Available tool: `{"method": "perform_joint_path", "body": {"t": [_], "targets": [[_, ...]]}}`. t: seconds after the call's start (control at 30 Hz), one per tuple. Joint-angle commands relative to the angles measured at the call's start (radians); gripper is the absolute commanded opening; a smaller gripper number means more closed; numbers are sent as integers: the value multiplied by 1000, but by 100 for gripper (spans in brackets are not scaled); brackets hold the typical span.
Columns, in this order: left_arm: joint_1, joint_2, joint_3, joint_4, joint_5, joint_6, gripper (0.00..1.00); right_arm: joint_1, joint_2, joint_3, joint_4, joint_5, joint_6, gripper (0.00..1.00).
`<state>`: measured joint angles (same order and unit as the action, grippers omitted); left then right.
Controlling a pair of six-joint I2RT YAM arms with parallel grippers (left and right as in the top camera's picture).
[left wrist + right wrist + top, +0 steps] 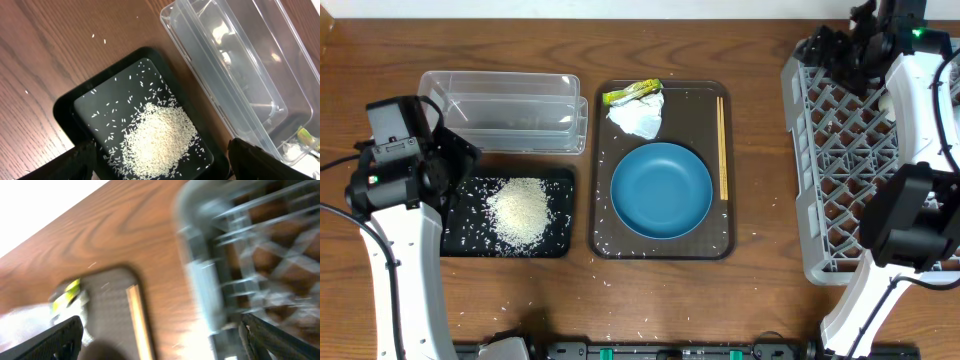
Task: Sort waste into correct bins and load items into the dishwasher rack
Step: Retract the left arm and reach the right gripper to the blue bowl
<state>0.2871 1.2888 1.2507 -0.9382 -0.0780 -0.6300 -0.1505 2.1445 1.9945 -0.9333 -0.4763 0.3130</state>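
White rice [519,211] lies heaped in the black tray [555,180], with stray grains around it. My left gripper [161,169] hangs open over that rice [160,137], its fingers [70,162] spread wide and empty. Behind the tray stands the clear tub [505,110]. On the brown tray [725,240] sit the blue bowl [662,190], a crumpled tissue [638,118], a yellow-green wrapper [632,93] and the chopsticks [723,148]. My right gripper [165,340] is open and empty at the far left corner of the grey dishwasher rack [850,180]; its view is blurred.
Loose rice grains dot the table in front of the brown tray [620,270] and left of the black tray [97,39]. The right arm's body [910,215] lies over the rack's right side. The clear tub [240,65] adjoins the black tray's far edge.
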Motion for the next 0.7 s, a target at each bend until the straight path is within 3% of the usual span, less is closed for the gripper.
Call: {"method": "perform_joint_path", "body": {"t": [0.0,0.1,0.23,0.37,0.67], "targets": [[7,-1,10,-3,-2,-8,87,67,-11,0,-72,-208,-143,96],[7,-1,10,-3,-2,-19,88,163,-11,0,-228,-116,-276,96],[7,-1,10,-3,-2,-19,88,331,-11,-1,-351,82,-288,99],[7,-1,10,-3,-2,-19,88,518,-11,-1,-321,219,-288,99],[7,-1,10,-3,-2,-19,88,821,-11,-1,-181,309,-284,98]]}}
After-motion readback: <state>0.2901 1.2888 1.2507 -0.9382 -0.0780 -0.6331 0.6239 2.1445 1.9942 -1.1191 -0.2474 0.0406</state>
